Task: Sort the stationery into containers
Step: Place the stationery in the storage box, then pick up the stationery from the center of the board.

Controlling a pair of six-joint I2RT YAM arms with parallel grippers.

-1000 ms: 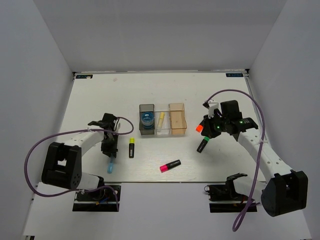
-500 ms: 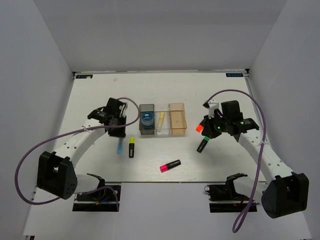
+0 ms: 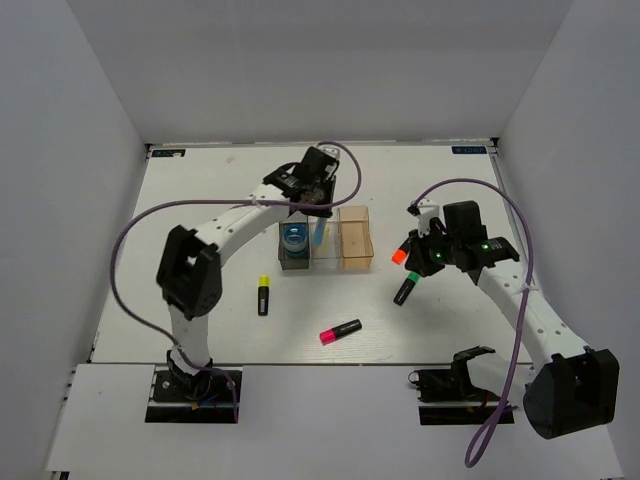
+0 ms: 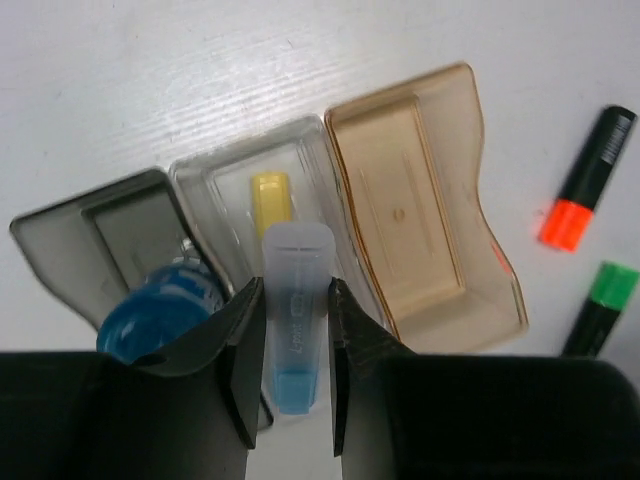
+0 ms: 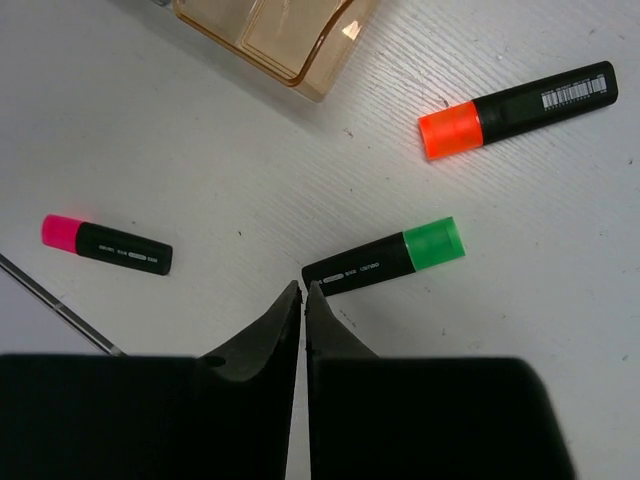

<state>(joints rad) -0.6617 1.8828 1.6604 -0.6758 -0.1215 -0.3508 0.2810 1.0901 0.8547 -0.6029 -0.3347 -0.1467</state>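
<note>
**Ana:** Where is the light-blue pen (image 4: 296,250)?

**Ben:** The left gripper (image 4: 294,290) is pinching it between its two fingers. The pen hangs over the clear bin (image 4: 215,175), the middle one in the row of three. A pale-yellow pen (image 4: 272,205) lies inside that bin.

**Ana:** And the other bins?

**Ben:** The blue tape roll (image 4: 160,315) sits in the dark grey bin (image 4: 60,250). The orange bin (image 4: 400,200) is on the other side.

**Ana:** What about the right gripper (image 5: 303,295)?

**Ben:** Its jaws are pressed together and hold nothing. It hangs by the black end of the green-cap highlighter (image 5: 385,260). The orange-cap highlighter (image 5: 515,105) lies near that one. The pink-cap highlighter (image 5: 105,245) and the yellow-cap highlighter (image 3: 263,295) lie apart on the table (image 3: 200,200).
</note>
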